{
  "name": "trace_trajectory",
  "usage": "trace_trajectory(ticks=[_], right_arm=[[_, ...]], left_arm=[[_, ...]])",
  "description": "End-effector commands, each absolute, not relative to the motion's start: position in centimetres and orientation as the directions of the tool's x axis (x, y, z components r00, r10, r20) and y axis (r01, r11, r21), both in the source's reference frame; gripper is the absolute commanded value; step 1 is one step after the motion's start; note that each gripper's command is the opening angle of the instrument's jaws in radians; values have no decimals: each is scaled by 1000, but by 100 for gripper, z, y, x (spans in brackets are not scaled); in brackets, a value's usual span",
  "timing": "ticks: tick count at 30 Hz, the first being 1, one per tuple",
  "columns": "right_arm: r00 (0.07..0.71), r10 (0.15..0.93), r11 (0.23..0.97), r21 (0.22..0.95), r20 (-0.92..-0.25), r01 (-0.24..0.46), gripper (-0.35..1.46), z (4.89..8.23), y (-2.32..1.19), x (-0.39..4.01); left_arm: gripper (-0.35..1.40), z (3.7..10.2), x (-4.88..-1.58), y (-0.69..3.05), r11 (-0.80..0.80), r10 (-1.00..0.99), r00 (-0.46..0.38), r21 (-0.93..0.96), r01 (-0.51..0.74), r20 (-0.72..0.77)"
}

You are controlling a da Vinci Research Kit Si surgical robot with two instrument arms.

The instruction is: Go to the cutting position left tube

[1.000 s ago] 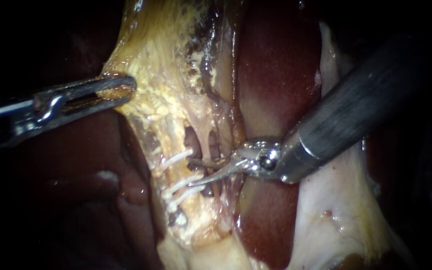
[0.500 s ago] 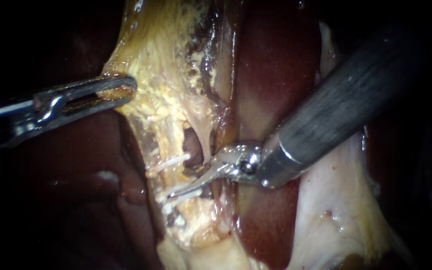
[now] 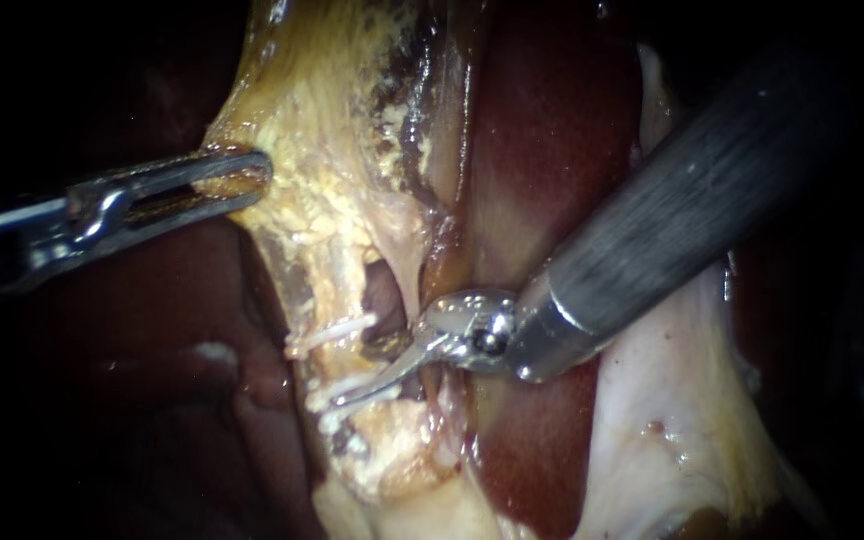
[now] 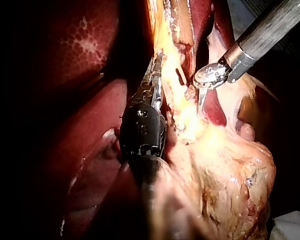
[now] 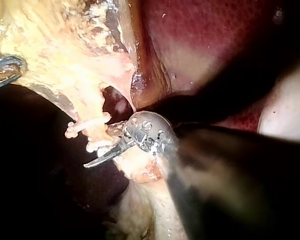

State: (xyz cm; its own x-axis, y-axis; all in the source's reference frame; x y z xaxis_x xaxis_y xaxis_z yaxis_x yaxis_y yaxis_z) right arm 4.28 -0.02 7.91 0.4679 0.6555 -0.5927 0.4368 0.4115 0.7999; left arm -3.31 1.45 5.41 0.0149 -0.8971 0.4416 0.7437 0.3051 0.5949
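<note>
Yellow fatty tissue (image 3: 332, 130) hangs stretched beside the dark red liver (image 3: 542, 150). From the left comes the left instrument (image 3: 257, 178), jaws clamped on the edge of that fat, well above the work site, pulling it taut. Not the arm to watch.

Target is the left tube (image 3: 320, 362), a pale strand on the left side of a small window (image 3: 384, 290) in the tissue. Its long axis runs roughly up and down the endoscope view, leaning a little. White clips cross it: one upper clip (image 3: 337, 329), and the lower clips (image 3: 330, 398) close together beneath. A bare stretch of tube lies between them.

From the upper right comes the right instrument (image 3: 357, 372), by far the nearer to the tube. Its curved jaws stand apart, as I read it. The long lower one lies over the lower clips; the short dark upper one sits at the window's lower edge, just short of the upper clip. Nothing is gripped. The jaws lie nearly square to the tube.

Judgement: the long lower jaw already crosses the tube. A small advance across the bare stretch seems all that is left. Risk: closing on a clip.
</note>
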Motion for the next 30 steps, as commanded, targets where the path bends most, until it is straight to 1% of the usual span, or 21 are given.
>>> trace_trajectory(ticks=[1,6,9,20,25,30], right_arm=[[464,653,413,795,-598,445,121,791,-2,429],[449,644,424,777,-619,465,116,789,-2,440],[447,645,424,777,-619,465,116,790,-1,445],[405,667,416,764,-625,493,113,781,-7,462],[400,692,390,777,-601,494,113,779,-8,465],[403,698,381,783,-592,491,113,779,-7,465]], left_arm=[[-35,542,-331,146,305,-897,15,596,743,441],[-35,543,-332,147,305,-897,14,596,743,441],[-35,543,-333,147,304,-897,14,596,743,441],[-35,545,-337,146,304,-897,13,594,745,442],[-35,546,-337,146,304,-897,13,594,745,442],[-35,549,-336,148,304,-897,13,595,744,442]])
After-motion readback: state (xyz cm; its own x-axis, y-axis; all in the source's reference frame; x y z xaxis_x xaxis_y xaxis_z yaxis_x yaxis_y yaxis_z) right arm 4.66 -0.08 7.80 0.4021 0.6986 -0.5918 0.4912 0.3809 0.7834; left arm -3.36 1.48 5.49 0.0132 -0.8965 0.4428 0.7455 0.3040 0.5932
